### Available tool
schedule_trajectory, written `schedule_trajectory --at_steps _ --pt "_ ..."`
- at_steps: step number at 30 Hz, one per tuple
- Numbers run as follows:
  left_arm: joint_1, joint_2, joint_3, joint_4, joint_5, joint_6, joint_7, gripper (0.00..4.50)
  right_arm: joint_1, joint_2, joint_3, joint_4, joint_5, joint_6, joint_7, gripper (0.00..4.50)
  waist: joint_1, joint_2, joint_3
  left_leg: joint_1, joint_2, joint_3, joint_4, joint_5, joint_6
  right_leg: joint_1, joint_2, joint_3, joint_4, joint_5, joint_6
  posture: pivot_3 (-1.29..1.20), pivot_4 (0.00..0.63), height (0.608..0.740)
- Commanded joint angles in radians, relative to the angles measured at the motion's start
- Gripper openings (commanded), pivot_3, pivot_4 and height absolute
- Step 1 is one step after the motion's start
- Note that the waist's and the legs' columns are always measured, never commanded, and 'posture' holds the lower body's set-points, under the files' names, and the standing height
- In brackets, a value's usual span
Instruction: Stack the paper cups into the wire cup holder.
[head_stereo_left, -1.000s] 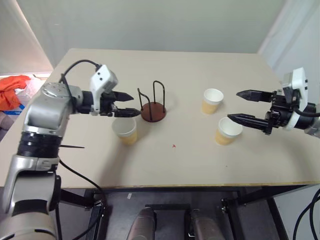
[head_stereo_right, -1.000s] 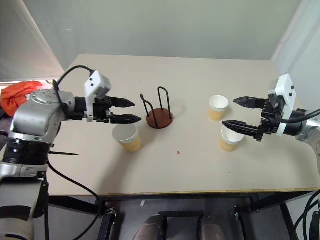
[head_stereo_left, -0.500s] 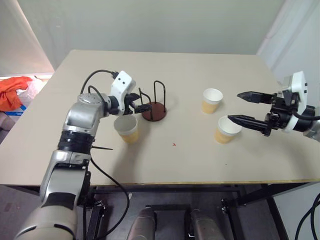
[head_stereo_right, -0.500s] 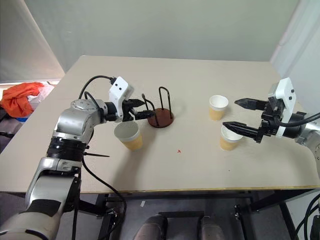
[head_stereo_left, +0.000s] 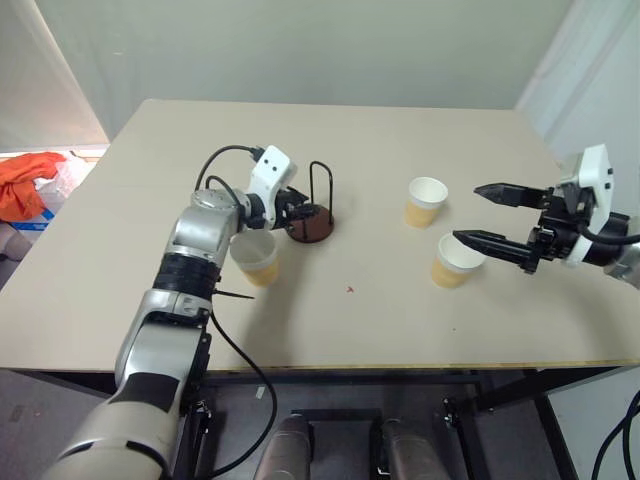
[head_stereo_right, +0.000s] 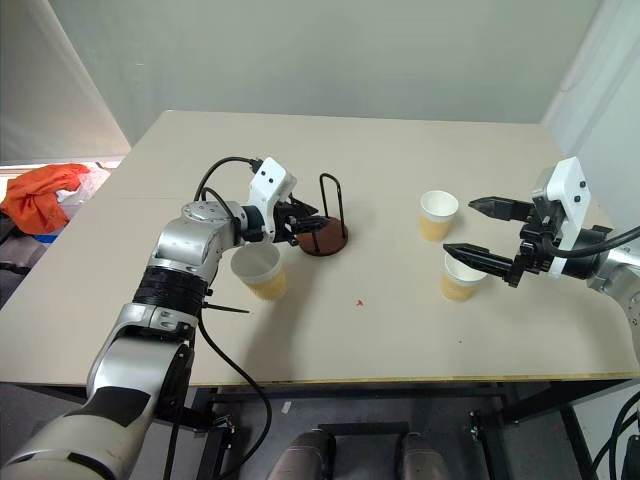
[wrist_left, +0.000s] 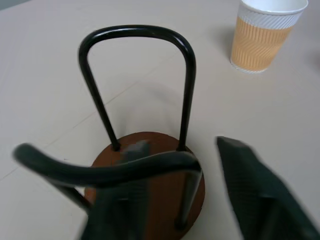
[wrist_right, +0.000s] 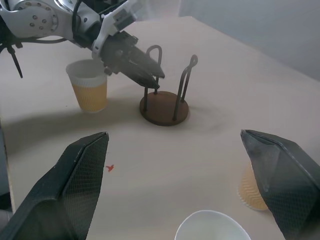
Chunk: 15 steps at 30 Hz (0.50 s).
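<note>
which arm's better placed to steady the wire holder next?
Left. The left tool is already at the wire cup holder, one finger between its loops in the left wrist view. The right tool hangs open over a paper cup, well apart from the holder.

On the table the wire cup holder stands left of centre. One paper cup sits just in front of it to the left, under the left arm, whose end effector is at the holder's near wire loop. Two more cups stand to the right, one behind the other. The right end effector hovers beside those two. An orange cloth lies off the table, far left.
</note>
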Motion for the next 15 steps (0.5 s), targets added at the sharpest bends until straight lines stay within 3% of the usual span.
schedule_trajectory --at_steps 1,3,7,15 --pt "-0.023 0.005 0.014 -0.006 0.007 -0.021 0.002 0.82 -0.011 -0.02 -0.044 -0.03 0.022 -0.006 -0.013 4.5 0.0 0.0 0.0 0.0 0.0 0.0 0.0 0.0 0.0 0.0 0.0 0.0 0.0 0.0 0.0 0.0 0.15 0.74" --pt "-0.021 0.006 0.023 -0.018 -0.004 -0.016 -0.011 0.03 -0.016 -0.022 -0.04 -0.029 0.025 -0.006 -0.014 4.5 0.0 0.0 0.0 0.0 -0.001 0.0 0.001 0.0 0.0 0.0 0.0 0.0 0.0 0.0 0.001 0.0 0.15 0.74" --pt "-0.004 0.013 0.03 -0.101 -0.062 0.007 -0.105 0.03 -0.027 -0.028 -0.03 -0.021 0.029 -0.008 -0.004 4.5 0.001 0.0 0.0 0.0 -0.001 0.0 0.002 -0.001 0.002 0.001 0.0 0.001 0.0 -0.001 0.002 0.0 0.15 0.74" --pt "0.127 0.089 0.0 -0.492 -0.235 0.123 -0.328 0.03 0.02 -0.115 0.005 -0.043 0.062 -0.011 0.17 4.5 0.001 0.0 0.0 -0.002 -0.008 0.002 0.006 -0.004 0.005 0.001 0.002 0.01 0.001 -0.005 0.007 0.0 0.15 0.74"
